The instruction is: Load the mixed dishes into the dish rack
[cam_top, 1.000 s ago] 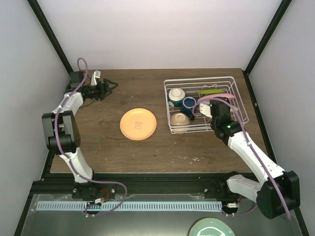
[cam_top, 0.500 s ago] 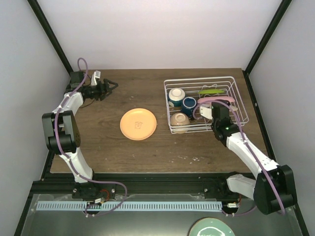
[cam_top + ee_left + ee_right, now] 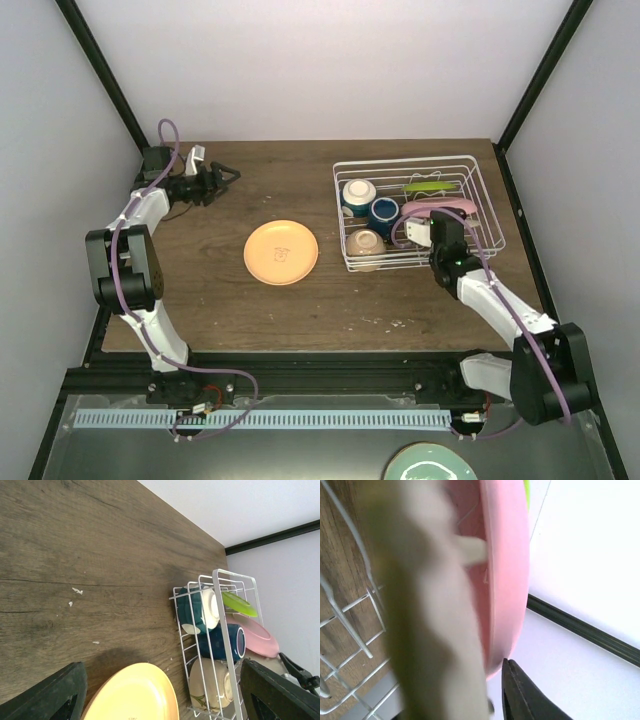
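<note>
Over at the far left of the table [image 3: 200, 300], the left gripper [image 3: 228, 172] hangs well above the wood with its jaws spread wide and nothing between them. You can see both dark fingers [image 3: 50, 695] at the bottom corners of the left wrist view, well apart.

Moving right, a yellow-orange plate [image 3: 281, 252] lies flat on the table about in the middle, on its own and well apart from both arms. It isn't in the rack.

Next is the dish rack [image 3: 480, 200], the white wire one, sitting on the right side of the table toward the far edge. Its left part holds the far cream bowl [image 3: 359, 192], the dark blue mug [image 3: 384, 212] just beside it, and the near cream bowl [image 3: 366, 245] at the near left corner. Right of those, the lime green plate [image 3: 432, 186] stands on edge at the far side, and the pink plate [image 3: 440, 205] stands on edge just nearer than it.

The right gripper [image 3: 432, 218] reaches into the rack just on the near side of the pink plate. In the right wrist view a blurry tan plate [image 3: 430, 605] fills the front, right up against the pink one, and only one dark finger [image 3: 525, 695] shows at the bottom. Honestly can't tell whether those jaws are pinching the tan plate or have let go.

One more thing: a pale teal plate [image 3: 428, 465] sits off the table at the near right, down by the arm bases.
</note>
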You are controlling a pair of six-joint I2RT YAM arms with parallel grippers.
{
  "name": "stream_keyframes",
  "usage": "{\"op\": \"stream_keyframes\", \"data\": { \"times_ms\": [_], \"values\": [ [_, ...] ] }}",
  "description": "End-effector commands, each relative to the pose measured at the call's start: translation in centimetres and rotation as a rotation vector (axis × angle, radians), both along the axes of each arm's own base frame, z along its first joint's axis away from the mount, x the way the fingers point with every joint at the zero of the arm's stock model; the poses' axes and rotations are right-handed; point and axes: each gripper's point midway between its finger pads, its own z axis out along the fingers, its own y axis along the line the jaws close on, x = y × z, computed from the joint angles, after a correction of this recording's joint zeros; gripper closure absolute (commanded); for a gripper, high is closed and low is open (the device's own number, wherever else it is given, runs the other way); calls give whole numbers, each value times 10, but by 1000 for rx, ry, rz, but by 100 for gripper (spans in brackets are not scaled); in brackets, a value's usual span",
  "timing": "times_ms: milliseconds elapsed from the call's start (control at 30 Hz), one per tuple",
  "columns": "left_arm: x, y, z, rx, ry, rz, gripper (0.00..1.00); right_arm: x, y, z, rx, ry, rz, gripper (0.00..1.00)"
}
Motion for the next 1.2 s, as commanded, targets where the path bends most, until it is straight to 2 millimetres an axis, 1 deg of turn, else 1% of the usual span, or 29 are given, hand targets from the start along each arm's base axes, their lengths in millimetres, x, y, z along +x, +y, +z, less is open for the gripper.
{"op": "stream_keyframes", "data": {
  "times_ms": [0,67,133,200,300,400,433,500,533,600,633,800,933,1033,1133,1167],
  "values": [
    [-3,-3,6,2,-20,-12,15,6,-7,8,12,-45,-19,69],
    [-3,-3,6,1,-19,-13,14,6,-9,7,13,-44,-23,57],
    [-2,-3,6,0,-19,-13,15,7,-10,5,14,-41,-27,50],
    [-2,-3,6,-2,-19,-14,15,8,-11,5,12,-44,-31,45],
    [-3,-3,6,-2,-18,-14,14,8,-11,8,13,-49,-35,40],
    [-3,-3,6,-1,-20,-15,14,5,-9,12,32,-38,-25,37],
    [-3,-3,6,-1,-18,-14,14,1,-7,12,46,-27,-15,34],
    [-4,-3,5,0,-16,-15,14,-7,2,12,78,-3,22,25],
    [-3,-3,4,3,-16,-12,14,-12,8,16,98,-4,46,18],
    [-4,-2,1,13,-6,-8,14,-23,24,15,150,19,100,2],
    [-4,-1,0,20,-2,-4,14,-28,32,16,175,23,122,0],
    [-7,2,-8,53,23,10,14,-48,70,19,278,59,214,0],
    [-18,6,-18,127,60,23,14,-47,103,39,419,39,265,0],
    [-31,8,-30,218,99,23,15,-35,126,59,582,3,260,0],
    [-46,11,-42,307,146,24,14,-13,147,77,782,-6,196,0],
    [-53,11,-45,327,162,21,14,-1,156,71,835,26,148,0]
  ]
}}
